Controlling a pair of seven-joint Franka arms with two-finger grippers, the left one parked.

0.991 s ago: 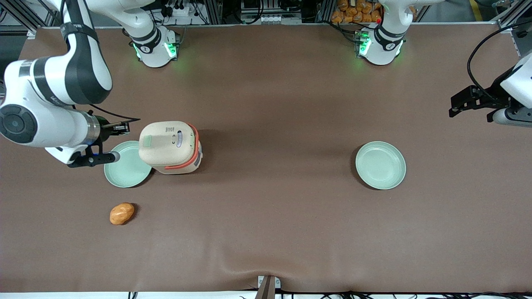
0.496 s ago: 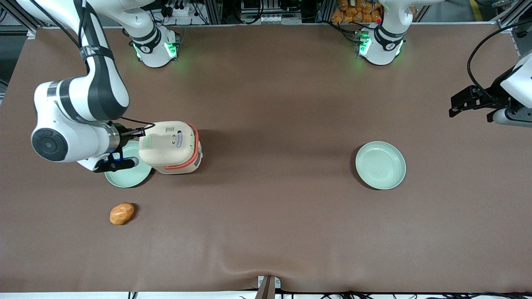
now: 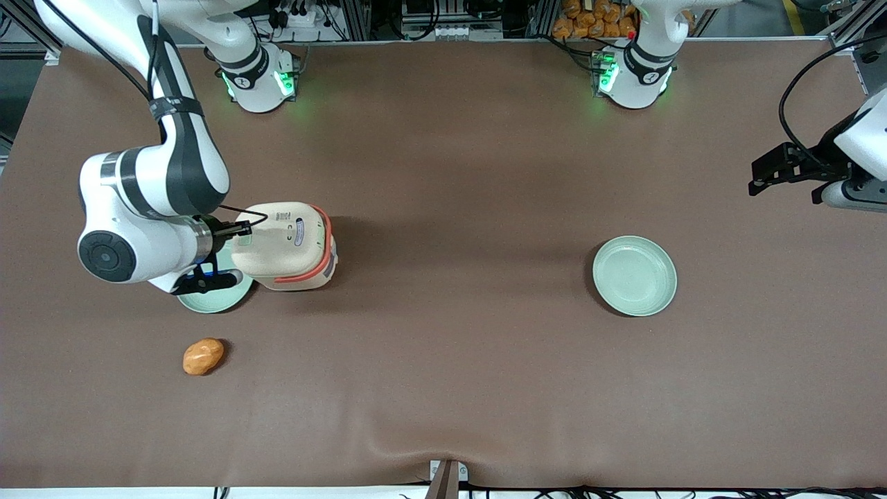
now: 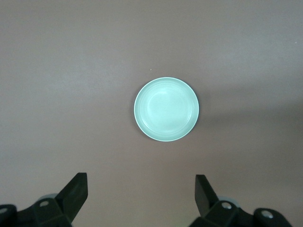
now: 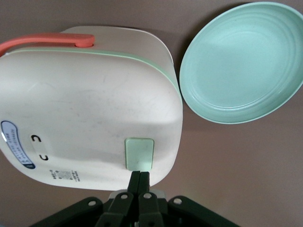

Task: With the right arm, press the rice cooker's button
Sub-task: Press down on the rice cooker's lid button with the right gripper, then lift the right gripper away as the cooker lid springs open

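Note:
The cream rice cooker [image 3: 284,244] with its coral-orange band stands toward the working arm's end of the table, lid closed. It also shows in the right wrist view [image 5: 90,104]. Its pale green button [image 5: 138,153] sits on the lid near the edge that faces the gripper; in the front view the button [image 3: 244,239] is mostly covered by the fingertips. The right arm [image 3: 149,215] reaches in from the cooker's side. My gripper [image 5: 140,174] is shut and empty, its tips right at the button's edge; in the front view the gripper [image 3: 239,231] sits over the lid's edge.
A pale green plate [image 3: 208,294] lies beside the cooker, partly under my wrist, and shows in the right wrist view [image 5: 244,66]. An orange bread roll [image 3: 203,356] lies nearer the front camera. A second green plate [image 3: 634,275] lies toward the parked arm's end.
My arm has moved sideways toward the cooker, bringing the shut gripper from over the plate to the lid's button. The cooker, plates and roll have not moved.

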